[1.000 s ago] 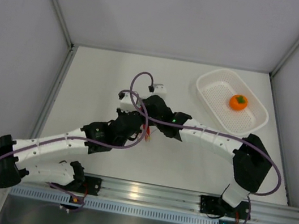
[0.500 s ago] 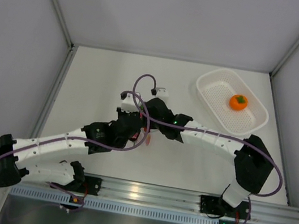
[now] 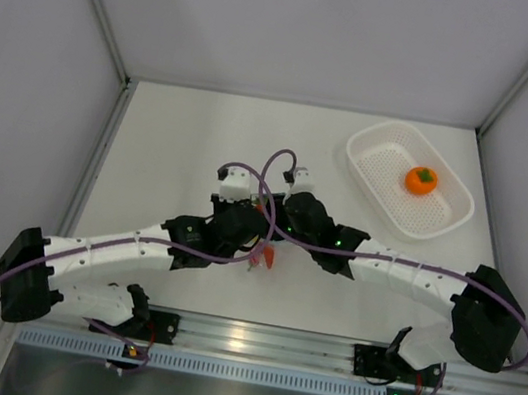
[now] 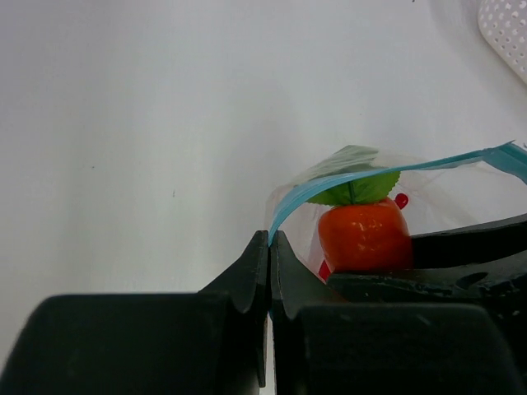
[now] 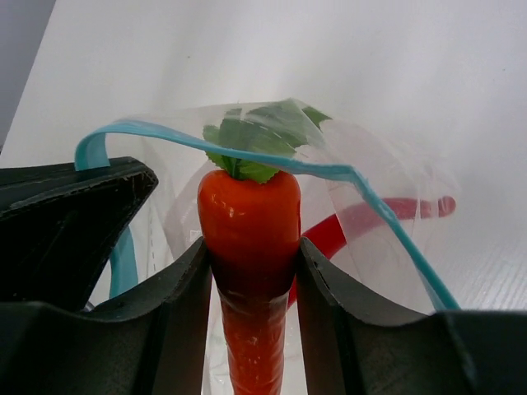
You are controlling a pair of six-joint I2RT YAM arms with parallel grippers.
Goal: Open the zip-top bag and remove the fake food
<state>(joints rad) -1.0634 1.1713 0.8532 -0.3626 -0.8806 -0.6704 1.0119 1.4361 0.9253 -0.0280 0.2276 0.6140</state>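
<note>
R claw (image 5: 251, 284): 1 carrot (image 5: 247, 222); bag (image 5: 395, 181): 1 chili (image 5: 362, 218).

The carrot (image 5: 247, 226) is shining like smooth glossy plastic; the clear film of the bag (image 5: 387, 177) is crinkling; my black fingers (image 5: 165, 329) are looking matt.

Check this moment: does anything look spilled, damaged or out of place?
Nothing stands out. The left hand pinches the zip-top bag by its blue strip, the right hand grips the carrot in the open mouth, the chili lies inside, and the orange sits in the basket.
</note>
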